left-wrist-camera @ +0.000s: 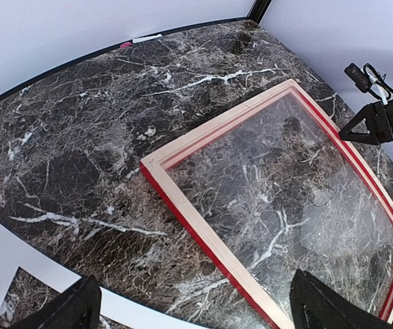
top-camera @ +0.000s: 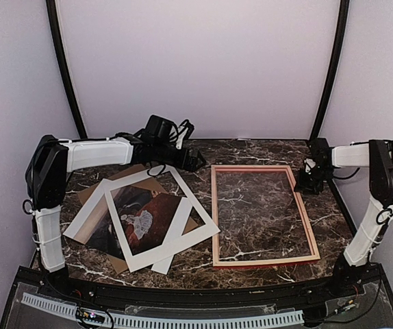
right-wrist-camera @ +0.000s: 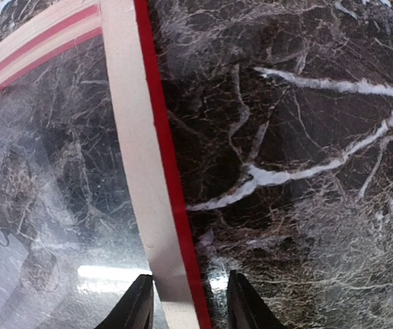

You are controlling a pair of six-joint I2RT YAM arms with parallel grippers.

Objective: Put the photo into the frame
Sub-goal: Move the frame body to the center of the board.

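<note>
Photo [top-camera: 145,219] left on counter [top-camera: 251,154] under mat [top-camera: 145,191]: thin, floppy, creases, so lift by an edge. Right tool [right-wrist-camera: 186,305] narrow, straddling frame [top-camera: 213,205] rail, grip unclear; left tool [top-camera: 193,162] wide

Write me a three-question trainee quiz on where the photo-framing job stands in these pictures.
1. True or false: the photo already lies inside the frame.
2. What lies on top of the photo? A. the white mat B. the frame C. nothing
3. Which gripper has a rail of the frame between its fingers?

Key: 1 false, the photo lies left of the frame. 2 A. 3 the right gripper, at the frame's far right corner.
</note>
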